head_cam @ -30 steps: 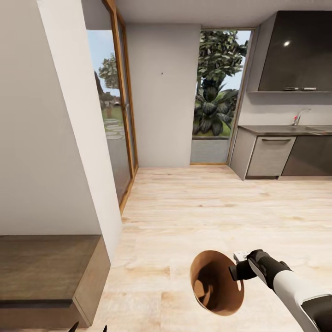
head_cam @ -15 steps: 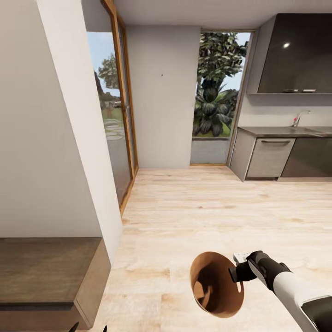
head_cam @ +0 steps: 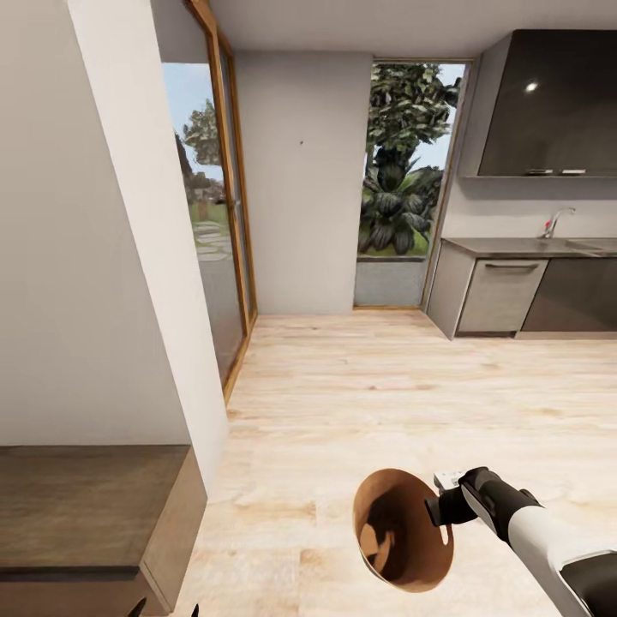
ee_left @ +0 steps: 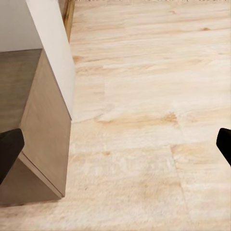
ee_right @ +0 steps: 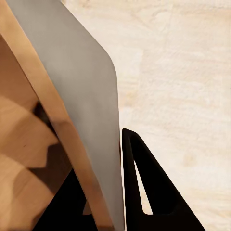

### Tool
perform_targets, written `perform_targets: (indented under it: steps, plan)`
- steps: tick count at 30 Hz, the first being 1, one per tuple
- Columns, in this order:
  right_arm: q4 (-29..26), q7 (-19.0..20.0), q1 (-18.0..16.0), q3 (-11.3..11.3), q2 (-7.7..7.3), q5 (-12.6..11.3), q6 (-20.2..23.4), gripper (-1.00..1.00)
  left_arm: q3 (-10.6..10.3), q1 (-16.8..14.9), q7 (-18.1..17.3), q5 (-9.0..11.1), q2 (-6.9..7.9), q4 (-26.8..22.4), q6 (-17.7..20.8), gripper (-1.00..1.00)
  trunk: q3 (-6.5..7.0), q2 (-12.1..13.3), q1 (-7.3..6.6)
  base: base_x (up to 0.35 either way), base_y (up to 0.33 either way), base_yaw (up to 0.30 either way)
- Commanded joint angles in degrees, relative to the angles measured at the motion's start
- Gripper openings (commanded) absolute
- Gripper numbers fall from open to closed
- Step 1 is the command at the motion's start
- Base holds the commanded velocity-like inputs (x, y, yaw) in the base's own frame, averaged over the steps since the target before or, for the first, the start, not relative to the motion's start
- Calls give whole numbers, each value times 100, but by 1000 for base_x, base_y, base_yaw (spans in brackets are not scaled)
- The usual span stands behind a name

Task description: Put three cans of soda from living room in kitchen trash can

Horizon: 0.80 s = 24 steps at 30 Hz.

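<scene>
The tash can [head_cam: 398, 531], dark grey outside and coppery brown inside, hangs tilted just above the wood floor at the lower right of the head view. My right gripper [head_cam: 441, 506] is shut on its rim. The right wrist view shows the grey wall of the tash can [ee_right: 82, 82] pinched between the fingers of that gripper [ee_right: 103, 202], with one black finger [ee_right: 144, 183] outside it. My left gripper [head_cam: 165, 610] peeks in at the bottom edge, and its wrist view shows the gripper [ee_left: 118, 147] open with only floor and the corner of the wooden cabinet between the tips. The cans of soda are out of view.
A low wooden cabinet [head_cam: 86, 506] and a white wall corner [head_cam: 137, 257] stand close on my left. Wood-framed glass doors [head_cam: 218, 214] lie beyond. The kitchen counter [head_cam: 514, 248] with dark cabinets [head_cam: 548, 103] is at the far right. Open wood floor [head_cam: 386, 386] stretches ahead.
The whole picture has shifted slightly, so the camera has moved a little. The tash can stays held at the same spot beside my right arm.
</scene>
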Motion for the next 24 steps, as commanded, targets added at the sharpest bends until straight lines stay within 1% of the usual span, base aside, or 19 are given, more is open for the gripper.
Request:
perform_targets:
  steps: [1, 5, 11, 14, 18, 19, 20, 21, 24]
  plan:
    - [-3, 38, 9, -54, 1, -78, 16, -100, 0, 0, 0, 1, 2, -1, -1, 100, 19, 41, -23, 0, 0, 0]
    - [-24, 42, 104, -58, -1, -73, 9, -100, 0, 0, 0, 3, 3, -4, -3, 100, 91, 202, -111, 0, 0, 0]
    - [-77, 54, 319, -61, -63, -60, -6, -100, 0, 0, 0, 4, 2, -5, -3, 100, 199, 442, -242, 0, 0, 0]
    - [-52, 59, 511, -55, -93, -32, -234, -100, -2, 0, 0, 4, 2, 2, -1, 100, 252, 563, -308, 0, 0, 0]
    - [-34, 61, 853, -31, -126, -8, -725, -100, -6, 0, 0, -7, 1, 21, 2, 100, 324, 723, -396, 0, 0, 0]
    - [-34, 62, 1015, -20, -167, 0, -943, -100, -7, -2, 0, -12, 0, 30, 3, 100, 342, 763, -418, 0, 0, 0]
    - [-37, 62, 1079, -16, -195, 6, -1029, -100, -7, -1, 0, -14, 0, 33, 2, 100, 360, 803, -440, 0, 0, 0]
    - [-44, 70, 1172, -11, -260, 13, -1155, -100, -8, -3, 0, -17, -1, 38, 0, 100, 378, 843, -462, 0, 0, 0]
    - [-63, 216, 1270, -3, -395, 22, -1289, -100, -9, -5, 0, -20, 1, 44, -2, 100, 432, 964, -528, 0, 0, 0]
